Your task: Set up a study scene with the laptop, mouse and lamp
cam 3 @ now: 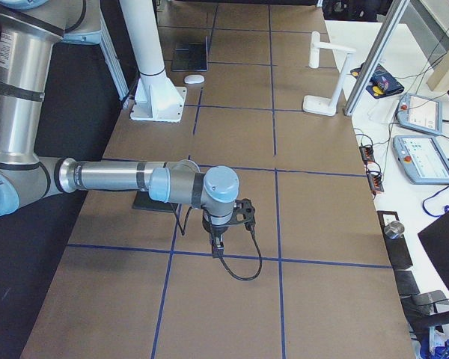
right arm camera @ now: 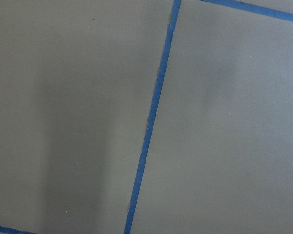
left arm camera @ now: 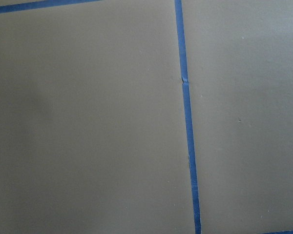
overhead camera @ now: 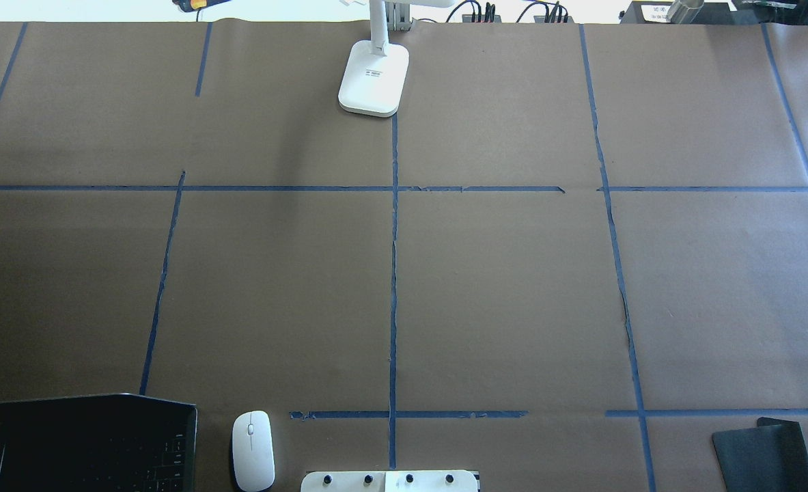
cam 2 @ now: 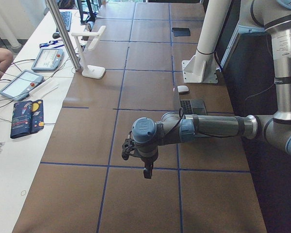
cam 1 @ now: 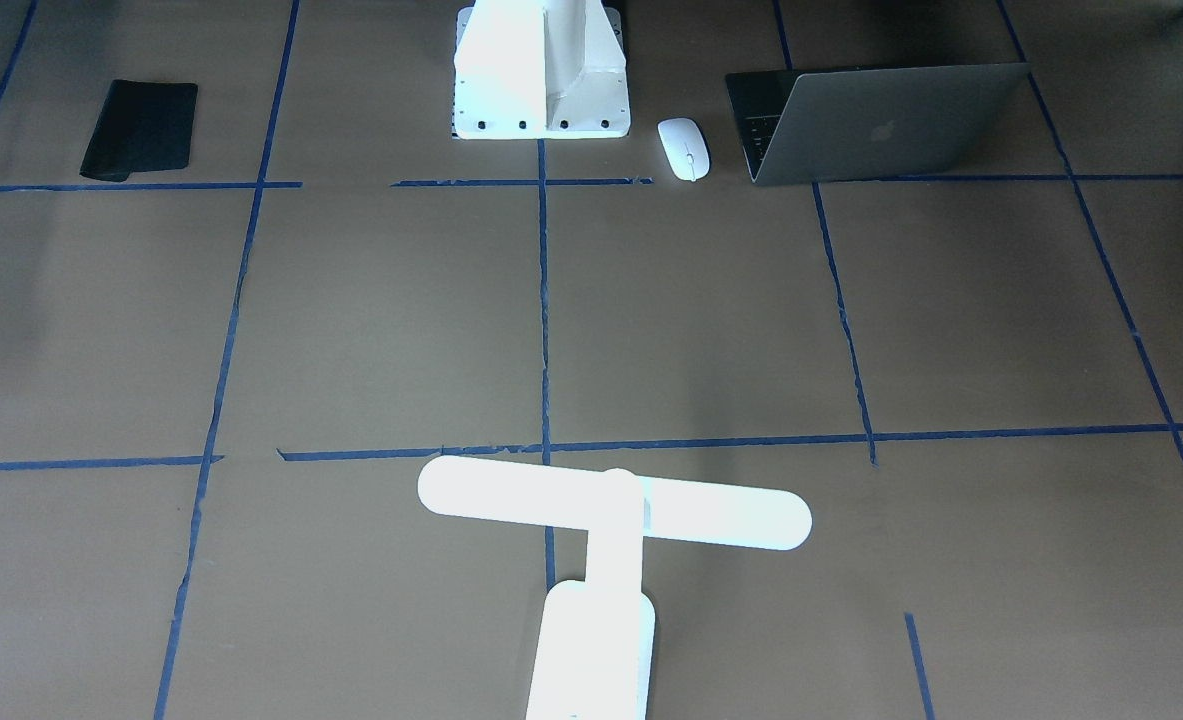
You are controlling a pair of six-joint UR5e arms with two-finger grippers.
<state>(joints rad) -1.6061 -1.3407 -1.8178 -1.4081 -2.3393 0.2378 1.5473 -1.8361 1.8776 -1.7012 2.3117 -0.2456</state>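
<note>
The laptop (cam 1: 881, 125) stands open at the robot's edge of the table on its left side, its lid with the logo facing away from the robot; it also shows in the overhead view (overhead camera: 82, 444). The white mouse (cam 1: 684, 148) lies beside it, next to the pedestal. The lamp (cam 1: 611, 500) stands at the far middle edge, its base (overhead camera: 373, 78) on the centre tape line. The left gripper (cam 2: 148, 172) hangs over bare paper, far from all three. The right gripper (cam 3: 215, 243) hangs likewise at the other end. I cannot tell whether either is open or shut. Both wrist views show only paper and tape.
A flat black pad (cam 1: 141, 130) lies at the robot's right near edge. The white flared pedestal (cam 1: 541, 70) stands at the middle of the robot's edge. Blue tape lines (overhead camera: 393, 273) divide the brown paper. Operator pendants (cam 3: 419, 112) lie on a side table beyond the lamp.
</note>
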